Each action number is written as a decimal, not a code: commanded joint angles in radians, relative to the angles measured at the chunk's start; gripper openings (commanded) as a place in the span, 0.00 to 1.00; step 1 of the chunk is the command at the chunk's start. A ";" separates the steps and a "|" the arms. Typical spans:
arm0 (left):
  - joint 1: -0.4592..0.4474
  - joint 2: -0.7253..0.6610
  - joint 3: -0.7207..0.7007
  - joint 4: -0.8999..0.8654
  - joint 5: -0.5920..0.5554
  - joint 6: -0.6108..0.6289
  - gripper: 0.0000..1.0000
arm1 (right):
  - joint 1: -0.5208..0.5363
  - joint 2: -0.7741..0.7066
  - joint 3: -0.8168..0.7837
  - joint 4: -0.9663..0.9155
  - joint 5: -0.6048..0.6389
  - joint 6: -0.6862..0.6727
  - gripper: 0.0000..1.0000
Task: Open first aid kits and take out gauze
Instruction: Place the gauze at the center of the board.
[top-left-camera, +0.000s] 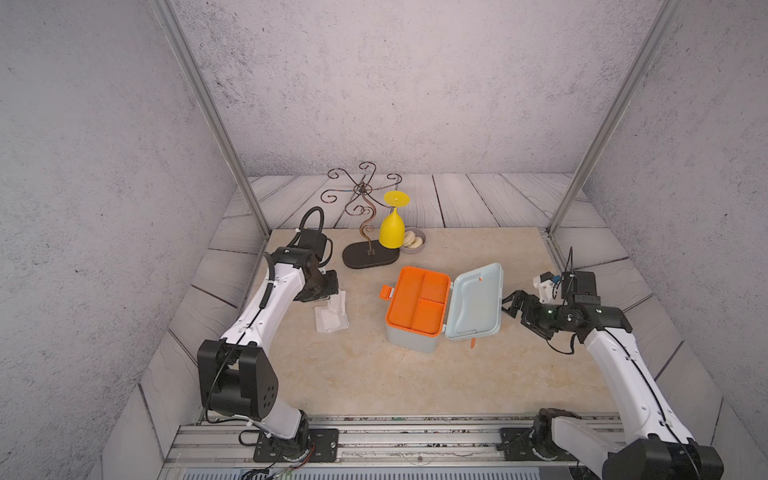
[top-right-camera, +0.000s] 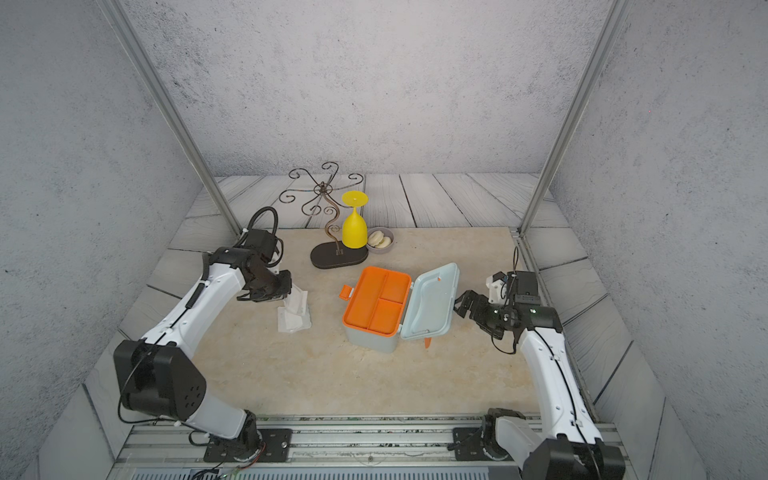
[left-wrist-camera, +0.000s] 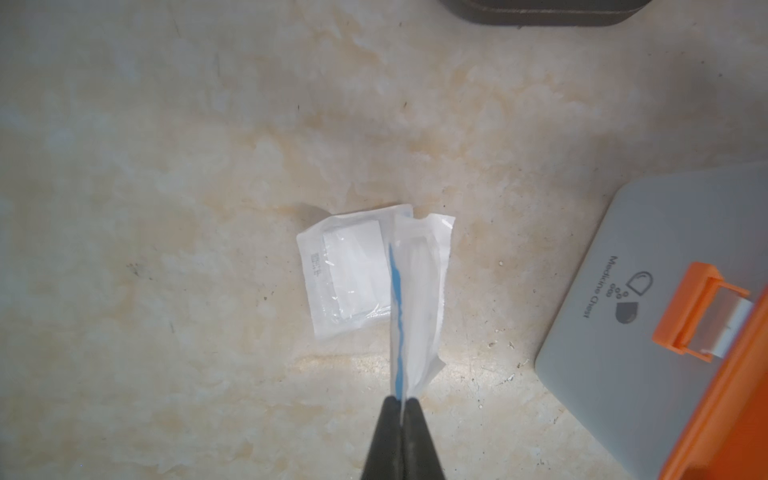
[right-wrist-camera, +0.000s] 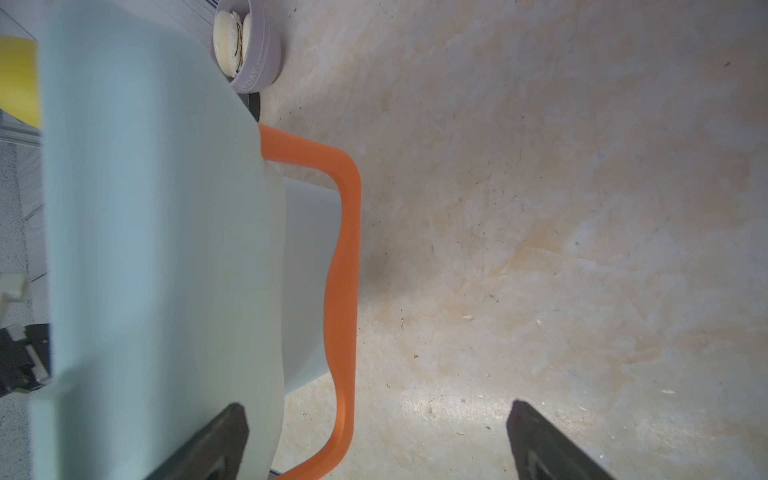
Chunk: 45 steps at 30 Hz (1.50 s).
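Left end effector (left-wrist-camera: 402, 400) angled down, pinching gauze (left-wrist-camera: 419, 291); right end effector (top-left-camera: 509, 306) raised, jaws wide, beside kit lid (top-left-camera: 476, 301).

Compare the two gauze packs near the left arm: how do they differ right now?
The hanging gauze pack is pinched by its edge in the shut left hand; the flat gauze pack is in no grip. The hanging gauze pack dangles edge-on, showing a blue strip; the flat gauze pack lies face-up on the table, white pad visible. Both are outside the first aid kit.
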 joint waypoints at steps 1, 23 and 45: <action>0.023 0.037 -0.042 0.106 0.051 -0.048 0.00 | -0.003 0.011 -0.001 0.006 -0.021 -0.016 0.99; 0.027 0.044 -0.202 0.289 0.304 -0.132 0.00 | -0.002 0.025 -0.012 0.013 -0.047 -0.023 0.99; 0.216 0.490 0.252 0.152 0.202 -0.066 0.17 | -0.002 0.016 -0.007 0.006 -0.055 -0.020 0.99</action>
